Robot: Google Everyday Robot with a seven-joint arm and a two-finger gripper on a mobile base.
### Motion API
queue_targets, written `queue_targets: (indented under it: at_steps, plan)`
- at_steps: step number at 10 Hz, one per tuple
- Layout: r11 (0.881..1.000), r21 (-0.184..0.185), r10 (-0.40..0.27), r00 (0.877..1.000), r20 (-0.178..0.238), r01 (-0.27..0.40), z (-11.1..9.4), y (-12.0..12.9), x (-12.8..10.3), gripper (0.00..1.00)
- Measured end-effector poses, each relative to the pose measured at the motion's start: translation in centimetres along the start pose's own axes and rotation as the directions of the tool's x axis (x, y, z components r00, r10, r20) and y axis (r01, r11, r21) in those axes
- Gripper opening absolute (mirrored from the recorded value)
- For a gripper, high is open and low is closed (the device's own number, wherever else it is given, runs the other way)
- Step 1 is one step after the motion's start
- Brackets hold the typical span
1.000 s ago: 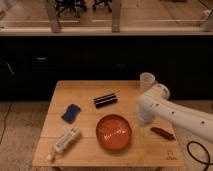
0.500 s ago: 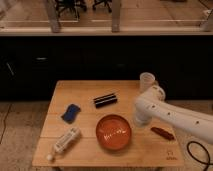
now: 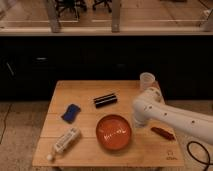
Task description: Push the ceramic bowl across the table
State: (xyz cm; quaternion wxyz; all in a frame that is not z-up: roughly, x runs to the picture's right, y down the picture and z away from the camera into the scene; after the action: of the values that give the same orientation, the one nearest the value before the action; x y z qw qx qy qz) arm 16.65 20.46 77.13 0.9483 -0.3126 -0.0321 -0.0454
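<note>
**Just off the bowl's rim, the gripper sits low over the table**

The ceramic bowl [image 3: 114,132] stands upright on the table [image 3: 82,91], towards the near edge and a little right of the middle as the camera sees it. It is orange-red and glossy, with faint white marks on its inner floor.

The white arm [image 3: 172,119] comes in from the right of the bowl and bends down at a rounded joint. The gripper [image 3: 136,123] is at its lower end, just beside the bowl's right rim and low over the wood. It is clenched, but whether it touches the rim cannot be told, because the arm's own bulk hides its tip.

Everything else is placed around the bowl:

- Behind it lies a short black cylinder [image 3: 105,100] on its side, well apart from the rim.
- To the rear left lies a blue pad [image 3: 71,112].
- To the left, near the table's front edge, a white bottle [image 3: 66,140] lies slantwise on its side.
- To the right, past the gripper, a small dark red object [image 3: 162,132] lies flat.
- To the rear right, at the far corner, stands a translucent white cup [image 3: 147,80].
- A small dark logo [image 3: 170,155] marks the near right corner.

Off the table, right of the bowl, a black cable [image 3: 196,151] loops over the floor.
</note>
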Motion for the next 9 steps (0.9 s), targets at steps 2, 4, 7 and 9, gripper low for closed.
queue_targets:
  at_steps: [2, 4, 7, 9]
  plan:
    - [1.0, -0.01, -0.003, 1.0, -0.001, 0.003, 0.4, 0.2, -0.1, 0.02]
    - [1.0, -0.019, -0.014, 1.0, 0.003, 0.014, 0.8, 0.2, -0.9, 0.02]
    - [0.999, -0.032, -0.023, 1.0, -0.004, 0.023, 1.0, 0.2, -1.2, 0.02]
    - [0.999, -0.036, -0.035, 0.999, -0.006, 0.035, 1.2, 0.0, -1.9, 0.02]
